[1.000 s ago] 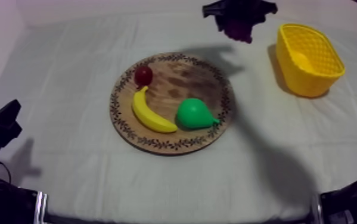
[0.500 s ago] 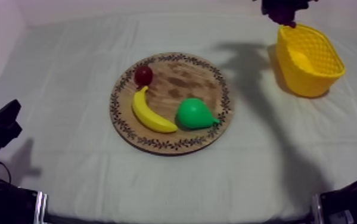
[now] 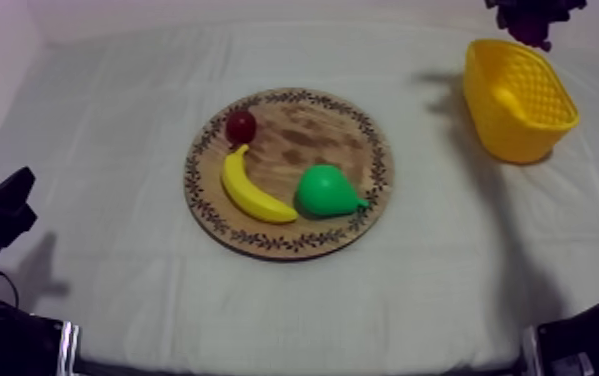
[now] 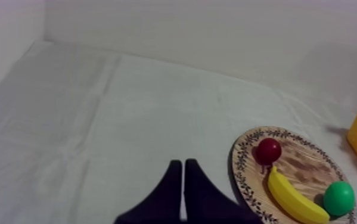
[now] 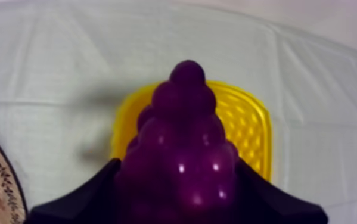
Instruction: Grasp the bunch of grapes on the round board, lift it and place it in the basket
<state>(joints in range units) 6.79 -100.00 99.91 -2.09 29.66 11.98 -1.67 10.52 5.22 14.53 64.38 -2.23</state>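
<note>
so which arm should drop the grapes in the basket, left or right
Right. The right gripper is shut on the bunch of grapes, over the yellow basket. The left gripper is shut on nothing, low on the other side of the wooden board.

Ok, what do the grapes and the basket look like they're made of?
The grapes look like glossy moulded plastic: smooth purple lobes with bright glints. The basket seems yellow plastic too, with an even lattice pattern.
</note>
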